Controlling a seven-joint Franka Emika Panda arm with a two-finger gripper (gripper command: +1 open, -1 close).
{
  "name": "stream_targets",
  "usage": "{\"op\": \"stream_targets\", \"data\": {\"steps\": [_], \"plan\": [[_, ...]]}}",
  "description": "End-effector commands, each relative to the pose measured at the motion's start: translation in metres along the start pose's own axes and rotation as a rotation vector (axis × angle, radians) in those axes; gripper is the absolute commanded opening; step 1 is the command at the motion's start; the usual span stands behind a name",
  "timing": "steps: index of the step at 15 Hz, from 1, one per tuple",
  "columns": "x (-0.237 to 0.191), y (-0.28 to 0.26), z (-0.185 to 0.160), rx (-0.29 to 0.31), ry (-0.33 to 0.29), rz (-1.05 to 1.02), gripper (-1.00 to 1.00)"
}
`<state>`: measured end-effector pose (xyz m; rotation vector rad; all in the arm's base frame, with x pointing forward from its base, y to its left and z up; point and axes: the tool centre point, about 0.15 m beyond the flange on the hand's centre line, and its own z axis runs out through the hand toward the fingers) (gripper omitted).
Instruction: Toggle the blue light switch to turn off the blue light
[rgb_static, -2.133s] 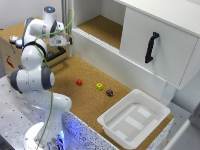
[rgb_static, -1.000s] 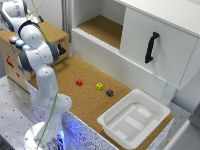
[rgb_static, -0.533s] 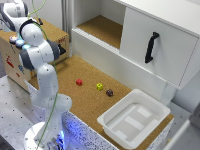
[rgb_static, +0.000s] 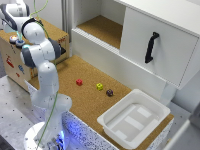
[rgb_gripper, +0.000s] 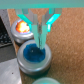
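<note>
Approach done: my claw sits fingers nearly together, tips on the blue light switch directly beneath. Reddish button just beside. Press-off unconfirmed, retract pending.

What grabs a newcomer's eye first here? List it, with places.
In the wrist view, the fingers press close together on the blue light switch, with a reddish-capped button glowing just beyond it. In the exterior view, the white arm bends over the wooden box at the exterior view's left, and a white tray sits lower right.
</note>
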<state>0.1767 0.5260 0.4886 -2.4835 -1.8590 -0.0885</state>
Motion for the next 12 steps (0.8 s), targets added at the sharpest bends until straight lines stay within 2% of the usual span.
{"op": "stream_targets", "data": {"steps": [1, 6, 12], "plan": [[0.002, -0.007, -0.053, -0.111, -0.074, 0.030, 1.00], [0.001, -0.006, -0.025, -0.036, -0.077, 0.079, 1.00], [-0.014, 0.009, -0.011, -0.004, -0.044, 0.230, 1.00]]}}
